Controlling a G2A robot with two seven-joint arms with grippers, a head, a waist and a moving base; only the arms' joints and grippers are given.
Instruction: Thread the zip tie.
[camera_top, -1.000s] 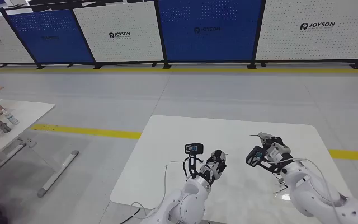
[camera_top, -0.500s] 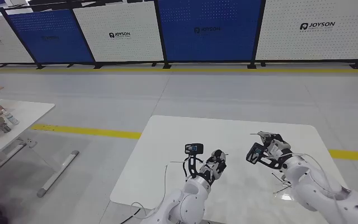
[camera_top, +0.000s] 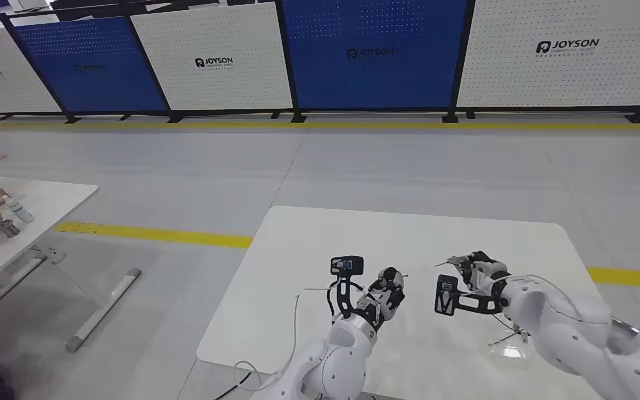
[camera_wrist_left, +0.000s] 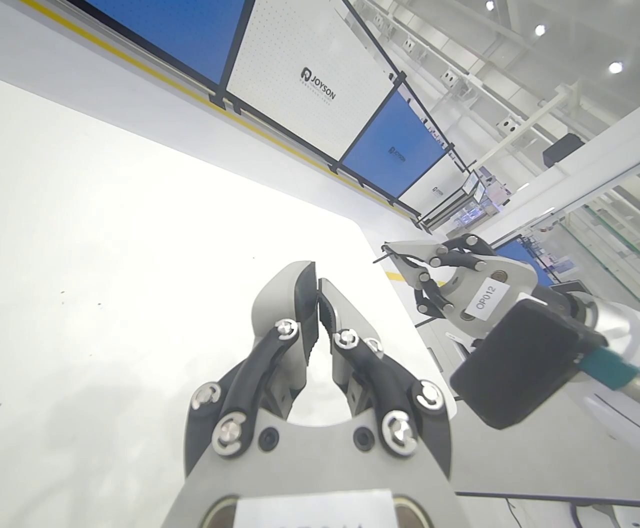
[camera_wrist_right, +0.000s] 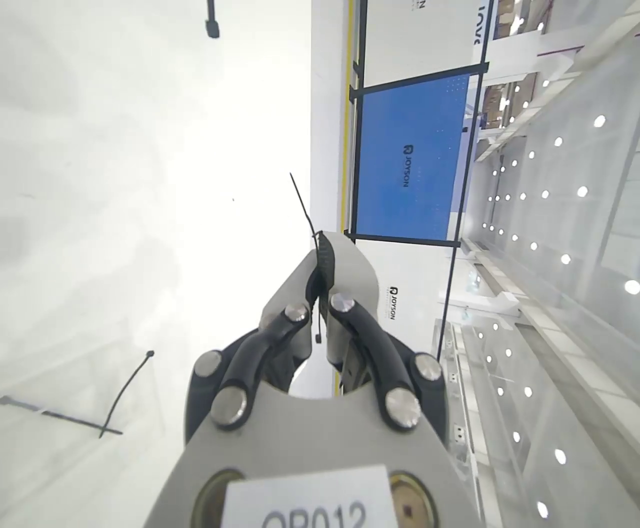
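Note:
My right gripper (camera_wrist_right: 322, 246) is shut on a thin black zip tie (camera_wrist_right: 303, 206). The tie's pointed tail sticks out past the fingertips and its head end hangs back between the fingers. In the top view the right gripper (camera_top: 462, 264) hovers above the white table (camera_top: 320, 250), with the zip tie (camera_top: 442, 264) pointing toward my left gripper (camera_top: 393, 279). The left gripper (camera_wrist_left: 318, 281) is shut near the table's middle, with nothing visible between its pads. From the left wrist view the right gripper (camera_wrist_left: 396, 252) and the zip tie (camera_wrist_left: 381, 260) lie a short way off to the side.
Two loose black zip ties (camera_wrist_right: 126, 392) lie crossed on the table below the right arm, also visible in the top view as zip ties (camera_top: 500, 322) beside a clear bag (camera_top: 510, 350). Blue and white panels (camera_top: 375, 55) stand beyond the floor.
My right arm has swung inward toward the left gripper, carrying the zip tie with it and turning its wrist. The left arm has stayed still.

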